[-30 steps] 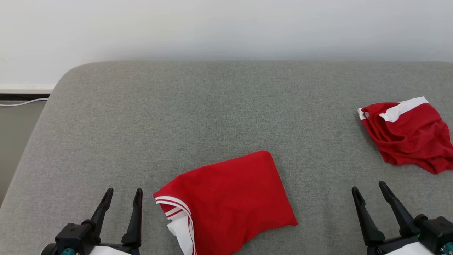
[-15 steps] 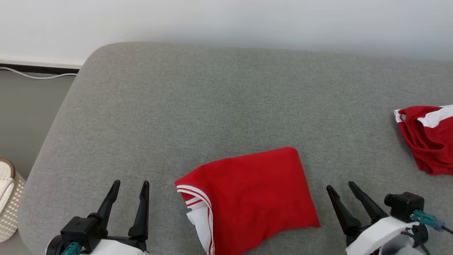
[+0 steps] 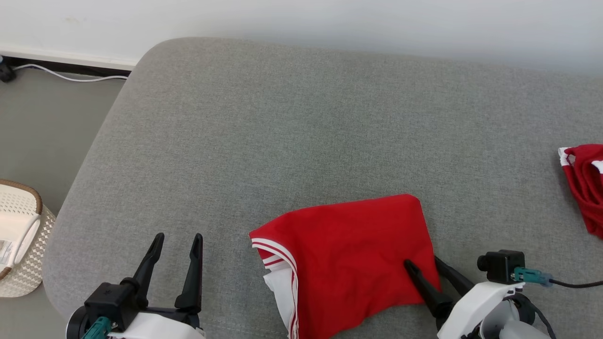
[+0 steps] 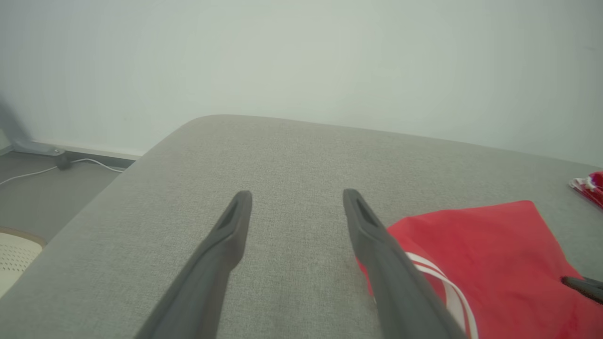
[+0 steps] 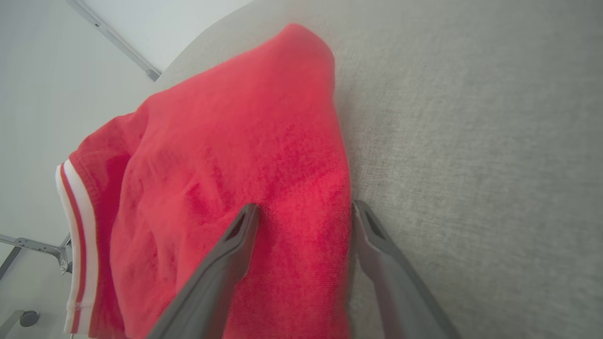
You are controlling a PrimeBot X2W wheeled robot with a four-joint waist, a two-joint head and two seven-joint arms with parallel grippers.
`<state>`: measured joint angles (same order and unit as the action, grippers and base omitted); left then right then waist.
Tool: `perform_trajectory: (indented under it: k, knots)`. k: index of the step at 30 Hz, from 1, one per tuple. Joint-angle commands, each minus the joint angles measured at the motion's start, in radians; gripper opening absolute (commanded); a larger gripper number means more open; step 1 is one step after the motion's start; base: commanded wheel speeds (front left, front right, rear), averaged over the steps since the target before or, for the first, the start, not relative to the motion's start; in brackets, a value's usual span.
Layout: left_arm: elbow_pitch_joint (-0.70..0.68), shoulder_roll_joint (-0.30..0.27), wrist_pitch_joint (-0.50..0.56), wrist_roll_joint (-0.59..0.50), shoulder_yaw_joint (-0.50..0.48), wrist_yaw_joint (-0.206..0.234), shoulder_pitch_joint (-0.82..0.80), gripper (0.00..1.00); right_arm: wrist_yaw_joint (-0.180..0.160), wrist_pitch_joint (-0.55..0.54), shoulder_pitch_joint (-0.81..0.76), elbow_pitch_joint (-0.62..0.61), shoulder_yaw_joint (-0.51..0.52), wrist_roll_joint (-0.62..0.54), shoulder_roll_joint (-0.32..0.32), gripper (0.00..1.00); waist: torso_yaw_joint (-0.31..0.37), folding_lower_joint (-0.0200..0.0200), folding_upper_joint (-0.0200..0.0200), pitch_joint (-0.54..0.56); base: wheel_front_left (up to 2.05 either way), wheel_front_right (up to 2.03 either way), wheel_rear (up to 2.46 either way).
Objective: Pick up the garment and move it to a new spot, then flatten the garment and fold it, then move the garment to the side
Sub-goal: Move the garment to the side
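Note:
A folded red garment (image 3: 348, 256) with white-striped trim lies near the front edge of the grey cushioned surface (image 3: 282, 141). My right gripper (image 3: 421, 260) is open and straddles the garment's right edge. One finger rests over the red cloth and the other lies just outside it. The right wrist view shows the same cloth (image 5: 226, 179) running between the spread fingers of that gripper (image 5: 305, 208). My left gripper (image 3: 178, 236) stands open over bare cushion to the garment's left, holding nothing. In the left wrist view the gripper (image 4: 297, 194) sits beside the garment (image 4: 490, 254).
A second red and white garment (image 3: 584, 188) lies crumpled at the far right edge. Left of the cushion, a woven white basket (image 3: 19, 235) stands on the floor. A white cable (image 3: 70, 77) runs along the wall's base.
The head camera has swung left, so the whole picture shifted right. My right gripper has moved in from the right onto the garment's right edge. The left gripper has kept its place.

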<state>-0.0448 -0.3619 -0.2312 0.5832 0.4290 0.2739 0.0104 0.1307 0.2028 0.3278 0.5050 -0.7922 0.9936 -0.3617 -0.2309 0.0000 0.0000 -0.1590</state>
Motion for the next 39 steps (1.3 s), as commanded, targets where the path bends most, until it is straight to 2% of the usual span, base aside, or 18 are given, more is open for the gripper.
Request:
perform_trajectory:
  k: [1,3,4,5,6,7,8,14,19,24,31,39]
  knots:
    - [-0.015,-0.013,-0.013,-0.004,-0.044,-0.005,-0.05,1.0,0.0,-0.001,0.027,-0.006,-0.039,0.036,-0.016,1.0,0.004,0.0,0.0,-0.002,0.0,0.0,0.0]
    - [-0.012,-0.011,-0.014,-0.004,-0.043,-0.008,-0.053,1.0,0.0,-0.001,0.041,-0.005,-0.072,0.065,-0.016,1.0,0.006,0.0,0.0,-0.005,0.0,0.0,0.0]
    - [-0.011,-0.01,-0.015,-0.004,-0.043,-0.01,-0.055,1.0,0.0,-0.004,0.047,-0.006,-0.087,0.083,-0.015,0.87,0.007,0.0,0.0,-0.006,0.0,0.0,0.0]
    - [-0.01,-0.009,-0.015,-0.004,-0.044,-0.011,-0.057,1.0,0.0,-0.002,0.056,-0.008,-0.103,0.094,-0.017,0.49,0.008,0.0,0.0,-0.007,0.0,0.0,0.0]
    - [-0.009,-0.009,-0.016,-0.005,-0.044,-0.012,-0.059,1.0,0.0,-0.002,0.062,-0.013,-0.118,0.112,-0.017,0.34,0.009,0.0,0.0,-0.009,0.0,0.0,0.0]
    - [-0.008,-0.009,-0.017,-0.005,-0.045,-0.013,-0.06,1.0,0.0,-0.004,0.067,-0.019,-0.131,0.133,-0.017,0.08,0.01,0.0,0.0,-0.01,0.0,0.0,0.0]
    - [-0.007,-0.009,-0.017,-0.005,-0.045,-0.014,-0.061,1.0,0.0,-0.001,0.074,-0.021,-0.142,0.146,-0.021,0.0,0.011,0.0,0.0,-0.01,0.0,0.0,0.0]
    - [-0.002,-0.007,-0.02,-0.005,-0.047,-0.018,-0.061,1.0,0.0,0.022,0.109,-0.035,-0.173,0.207,-0.048,0.0,0.014,0.0,0.0,-0.011,0.0,0.0,0.0]
    - [-0.002,-0.002,-0.023,-0.002,-0.051,-0.022,-0.057,1.0,0.0,0.032,0.165,-0.057,-0.173,0.252,-0.12,0.0,0.027,0.0,0.0,-0.013,0.0,0.0,0.0]
    - [0.001,0.002,-0.025,-0.004,-0.055,-0.027,-0.057,1.0,0.0,0.014,0.239,-0.073,-0.165,0.275,-0.228,0.0,0.047,0.0,0.0,-0.019,0.0,0.0,0.0]
    - [0.004,0.012,-0.028,-0.009,-0.063,-0.037,-0.055,1.0,0.0,-0.042,0.35,-0.134,-0.126,0.285,-0.426,0.0,0.085,0.0,0.0,-0.031,0.0,0.0,0.0]
    - [0.002,0.016,-0.029,-0.019,-0.076,-0.055,-0.07,1.0,0.0,-0.199,0.447,-0.194,-0.075,0.303,-0.604,0.0,0.131,0.0,0.0,-0.069,0.0,0.0,0.0]
